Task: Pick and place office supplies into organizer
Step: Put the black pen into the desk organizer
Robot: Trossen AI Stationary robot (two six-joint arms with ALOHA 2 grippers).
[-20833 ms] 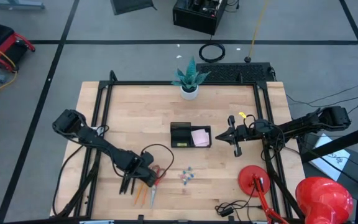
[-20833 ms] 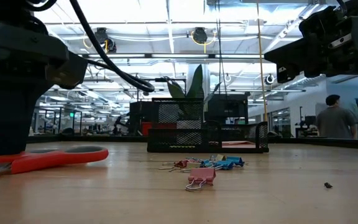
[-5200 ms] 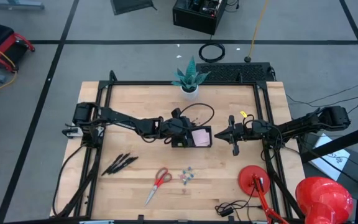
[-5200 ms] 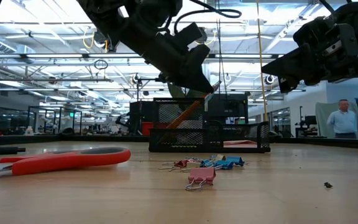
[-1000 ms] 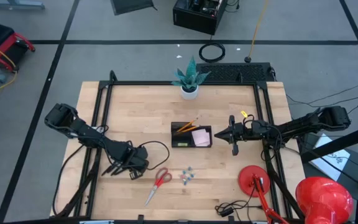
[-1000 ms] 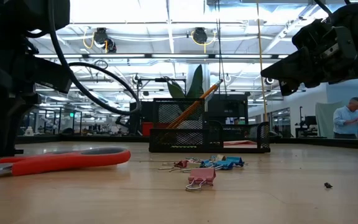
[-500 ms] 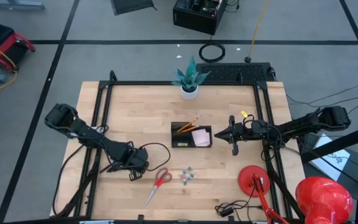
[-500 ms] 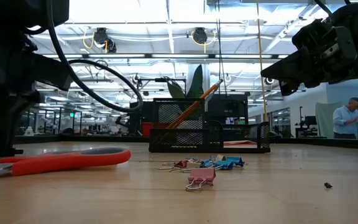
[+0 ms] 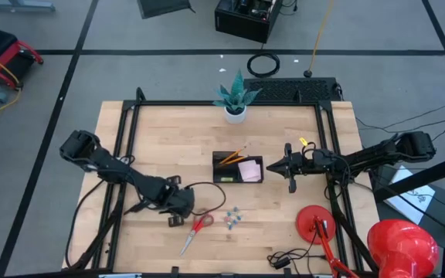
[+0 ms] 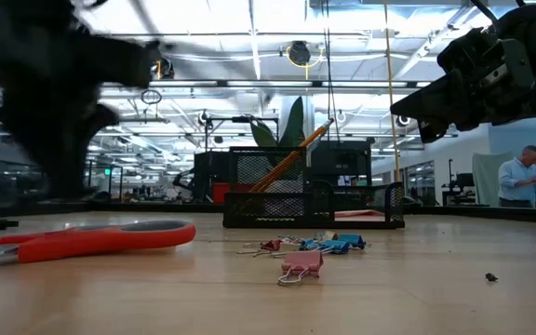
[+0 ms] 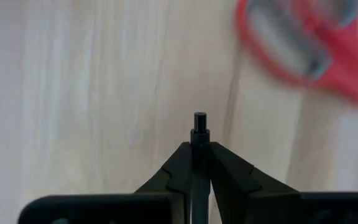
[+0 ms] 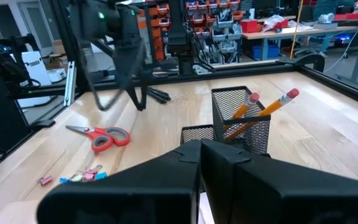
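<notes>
1. The organizer (image 9: 237,167) is a black mesh tray that stands near the middle of the table (image 9: 176,147). In its taller compartment 2 orange pencils (image 12: 261,111) lean tilted, and the pink sticky-note pad (image 9: 248,171) lies in the lower compartment beside them.
2. The red-handled scissors (image 9: 195,231) lie flat on the wood, toward the front edge and to the left of the organizer, well apart from it.
3. A small cluster of colored clips (image 9: 232,218) lies just beside the scissors, between them and the organizer; in the low view a pink clip (image 10: 300,265) is the nearest one.
4. The left gripper (image 9: 178,207) is low over the table, just beside the handles of the scissors. Its fingers (image 11: 180,169) are pressed together on a thin black pen (image 11: 199,140), which stands out between the tips.
5. In the high view some more dark pens (image 9: 139,208) seem to lie behind the left arm, but they are mostly hidden, so I cannot be sure.
6. The right gripper (image 9: 290,166) hangs beside the organizer on its right side, not touching it. Its fingers (image 12: 191,163) are together and hold nothing.
7. At the back edge of the table stands a plant in a white pot (image 9: 235,101), and a red lamp (image 9: 392,241) is at the front right corner.
</notes>
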